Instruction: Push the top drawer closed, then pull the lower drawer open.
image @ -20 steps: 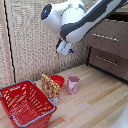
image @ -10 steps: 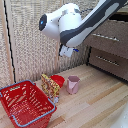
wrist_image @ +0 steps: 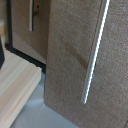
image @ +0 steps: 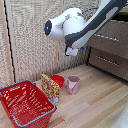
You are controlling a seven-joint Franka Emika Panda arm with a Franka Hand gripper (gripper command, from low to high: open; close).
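Compared with half a second ago, the white arm point(image: 75, 27) has swung further toward the exterior view's right and sits a little lower against the woven panel; the things on the table have not moved.

The fingers point(image: 73, 50) point sideways from the wrist, in the air beside the cabinet, touching nothing that can be made out. The exterior view is too blurred to tell how far open they are, and only a dark finger tip shows at the wrist view's left edge.

The top drawer point(image: 111, 38) is at the exterior view's right edge, partly hidden behind the arm, with the lower drawer point(image: 110, 62) directly beneath it, its silver bar handle point(image: 108, 60) showing. In the wrist view a drawer front fills most of the picture, crossed by a slim silver bar point(wrist_image: 95, 55); which of the two drawers it is cannot be told.

On the wooden table top, a red basket point(image: 25, 102) stands near the exterior view's lower left corner, with a patterned packet point(image: 50, 86), a red cup point(image: 58, 80) and a pink cup point(image: 73, 85) just beside it.
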